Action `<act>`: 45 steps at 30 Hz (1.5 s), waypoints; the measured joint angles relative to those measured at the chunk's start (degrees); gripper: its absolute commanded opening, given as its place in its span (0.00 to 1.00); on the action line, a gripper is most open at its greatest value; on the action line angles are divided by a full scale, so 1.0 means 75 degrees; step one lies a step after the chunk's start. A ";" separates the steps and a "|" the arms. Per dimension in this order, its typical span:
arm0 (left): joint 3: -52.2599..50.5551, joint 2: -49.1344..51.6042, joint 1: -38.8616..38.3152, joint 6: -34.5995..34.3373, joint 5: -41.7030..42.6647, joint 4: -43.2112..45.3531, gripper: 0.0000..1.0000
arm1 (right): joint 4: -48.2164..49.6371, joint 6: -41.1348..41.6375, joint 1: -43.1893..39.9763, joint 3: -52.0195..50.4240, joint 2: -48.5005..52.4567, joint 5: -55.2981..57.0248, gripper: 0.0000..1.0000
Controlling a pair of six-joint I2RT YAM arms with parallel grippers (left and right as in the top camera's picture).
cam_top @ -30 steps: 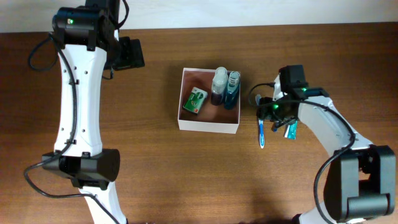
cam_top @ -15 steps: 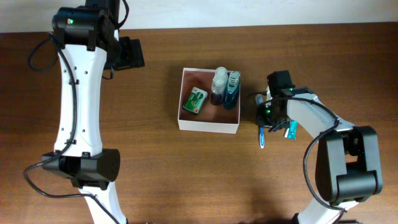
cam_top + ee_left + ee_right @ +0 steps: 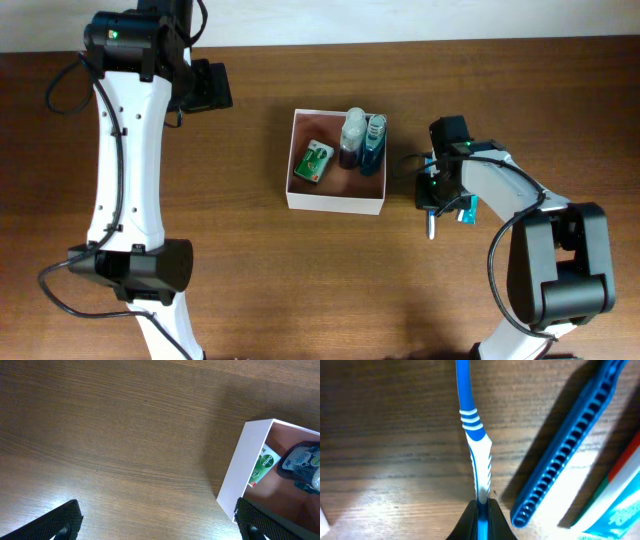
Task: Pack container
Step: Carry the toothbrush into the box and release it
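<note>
The container, a shallow white box with a pinkish inside, sits mid-table and holds a green packet and two bottles. Right of it, my right gripper is low over the table. In the right wrist view this gripper is shut on the handle of a blue and white toothbrush, whose end pokes out below the gripper in the overhead view. My left gripper stands open with nothing in it, above bare wood left of the container.
A blue comb lies just right of the toothbrush, and a white and teal tube lies beyond it. From overhead the tube sits beside the right gripper. The left arm spans the table's left side.
My right gripper shifted left over the toothbrush and shut on its handle. The toothbrush now lies mostly under the gripper. The left arm has not moved.
</note>
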 measured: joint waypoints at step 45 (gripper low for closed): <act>0.0000 0.0000 0.0000 0.0000 0.0000 -0.0003 0.99 | -0.2055 -0.1253 0.1504 0.2844 -0.2949 -0.1163 0.04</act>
